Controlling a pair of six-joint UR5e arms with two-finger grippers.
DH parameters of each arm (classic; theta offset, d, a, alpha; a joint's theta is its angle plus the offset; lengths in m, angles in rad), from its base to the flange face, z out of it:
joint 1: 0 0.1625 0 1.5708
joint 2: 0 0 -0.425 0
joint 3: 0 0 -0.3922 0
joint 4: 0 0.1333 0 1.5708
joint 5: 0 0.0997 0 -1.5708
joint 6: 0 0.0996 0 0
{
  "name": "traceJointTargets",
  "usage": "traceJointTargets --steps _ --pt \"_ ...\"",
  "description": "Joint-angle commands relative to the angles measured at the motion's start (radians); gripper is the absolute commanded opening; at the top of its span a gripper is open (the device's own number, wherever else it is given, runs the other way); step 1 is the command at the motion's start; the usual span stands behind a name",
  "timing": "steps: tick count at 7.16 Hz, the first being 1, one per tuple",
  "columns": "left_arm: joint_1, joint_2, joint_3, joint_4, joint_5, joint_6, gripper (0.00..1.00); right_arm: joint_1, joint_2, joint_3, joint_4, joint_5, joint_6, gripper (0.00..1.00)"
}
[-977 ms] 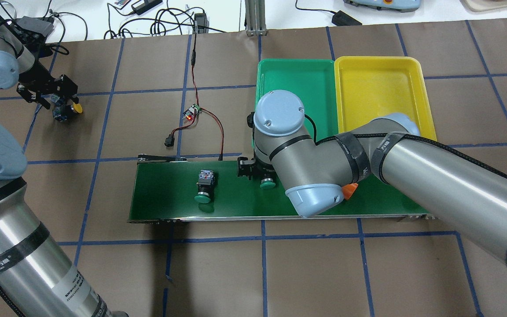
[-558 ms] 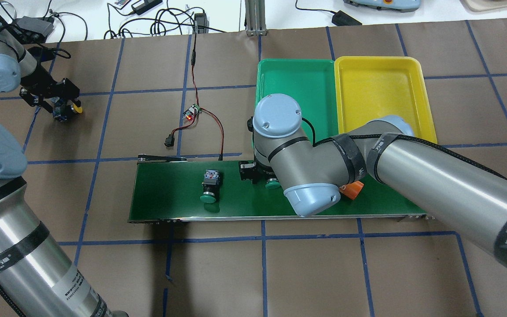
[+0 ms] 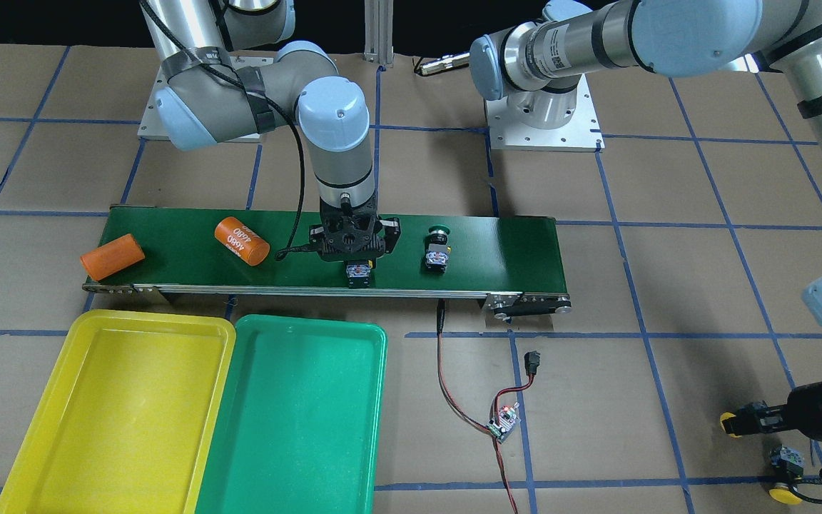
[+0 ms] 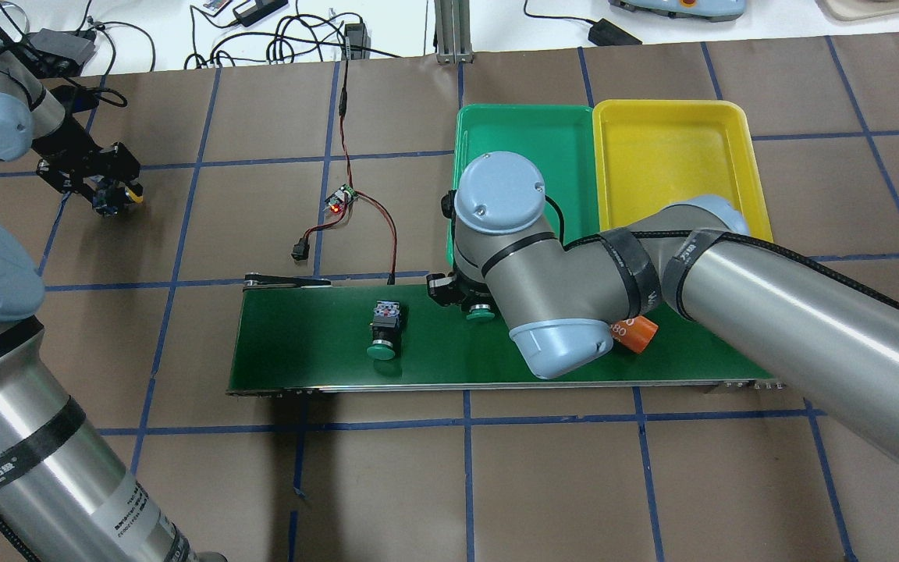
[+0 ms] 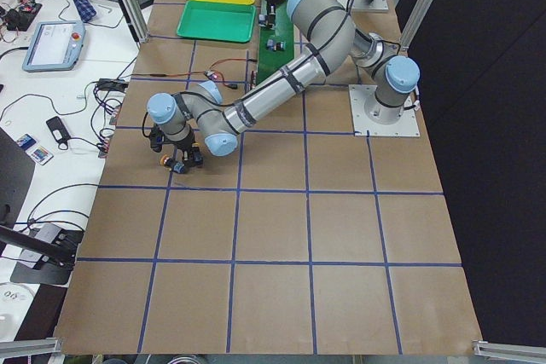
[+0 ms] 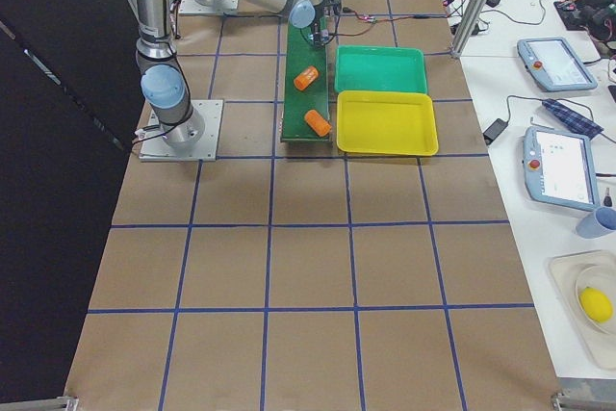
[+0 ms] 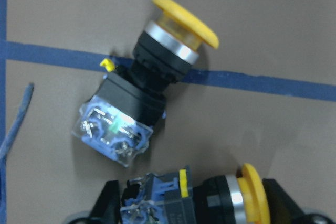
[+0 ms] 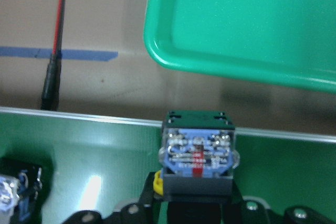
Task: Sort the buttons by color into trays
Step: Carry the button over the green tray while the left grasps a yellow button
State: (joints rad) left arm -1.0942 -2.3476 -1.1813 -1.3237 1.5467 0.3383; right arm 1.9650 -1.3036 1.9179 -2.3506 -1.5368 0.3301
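My right gripper (image 3: 357, 265) is over the green conveyor belt, shut on a green button (image 4: 481, 314). That button's grey-blue body (image 8: 197, 156) shows between the fingers near the belt's tray-side edge. A second green button (image 4: 383, 332) lies loose on the belt. The teal-green tray (image 4: 527, 133) and the yellow tray (image 4: 676, 156) stand side by side beyond the belt, with nothing in them. My left gripper (image 7: 191, 203) is far left, shut on a yellow button (image 7: 210, 200). Another yellow button (image 7: 157, 77) lies on the paper beside it.
Two orange cylinders (image 3: 241, 240) (image 3: 112, 256) lie on the belt (image 4: 301, 351) toward the trays' end. A small circuit board with red and black wires (image 4: 340, 199) lies on the paper behind the belt.
My right gripper has closed on the green button. The loose green button and the orange cylinder have ridden along the belt toward the trays. My left gripper has shifted slightly.
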Motion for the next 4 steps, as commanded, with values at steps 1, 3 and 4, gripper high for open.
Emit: traceJointTargets --steps 1,3,4 --pt "-0.102 0.144 -0.033 -0.199 -0.031 -0.012 0.12 -0.047 -0.005 -0.005 -0.210 0.000 0.000 0.00" --pt "-0.234 0.297 -0.197 -0.216 -0.036 0.002 0.10 -0.125 0.001 -0.005 -0.292 0.004 -0.038 0.02" --pt "-0.304 0.391 -0.331 -0.200 -0.033 -0.022 0.10 -0.159 0.001 -0.005 -0.299 0.004 -0.127 0.01"
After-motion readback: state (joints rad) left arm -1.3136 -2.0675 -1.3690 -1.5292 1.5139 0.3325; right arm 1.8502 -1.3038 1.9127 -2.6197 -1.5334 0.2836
